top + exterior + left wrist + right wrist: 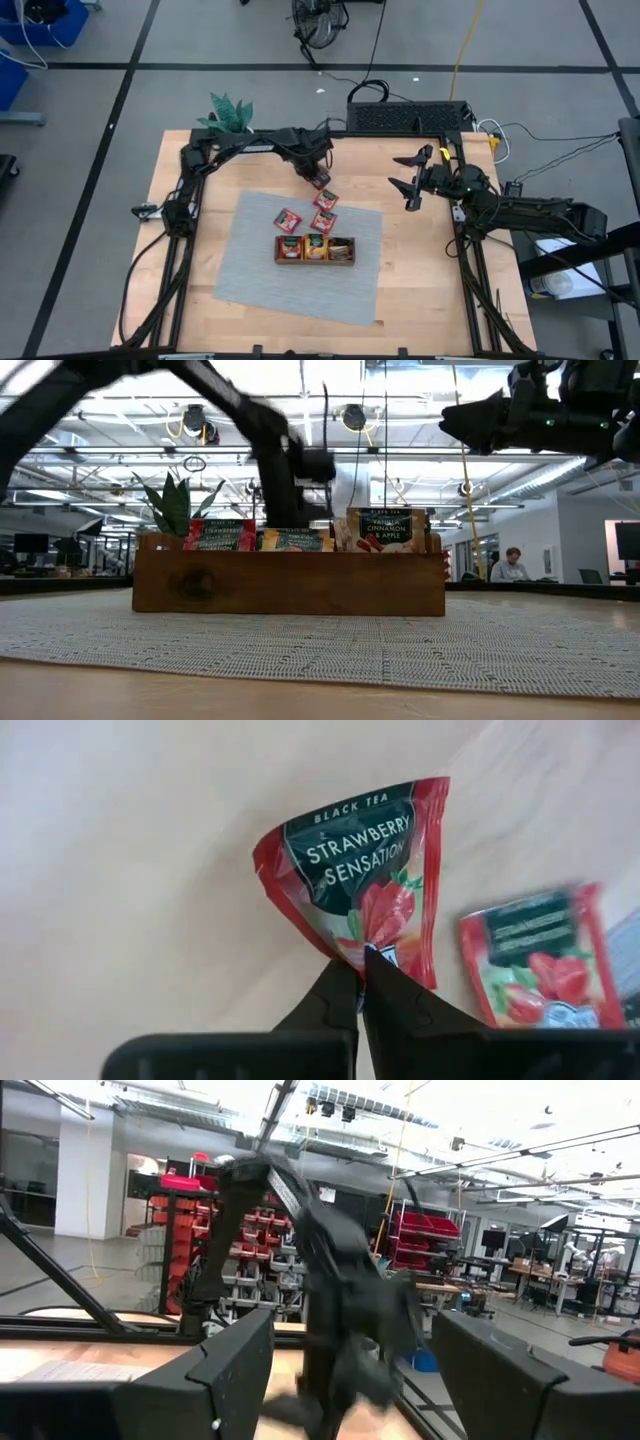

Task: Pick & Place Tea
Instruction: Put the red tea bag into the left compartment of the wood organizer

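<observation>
The left claw (362,982) pinches a red strawberry tea sachet (365,880) above the counter (420,260), behind the wooden tray (315,250); only the left wrist view shows its label. The right claw (410,180) hangs released, well apart

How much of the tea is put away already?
Some is done: the tray already holds sachets in all three compartments. In hand: the left gripper is shut on a red strawberry sachet, lifted above the table beyond the mat. Left to do: three red sachets lie loose on the grey mat. The right gripper waits open, off to the side.
</observation>
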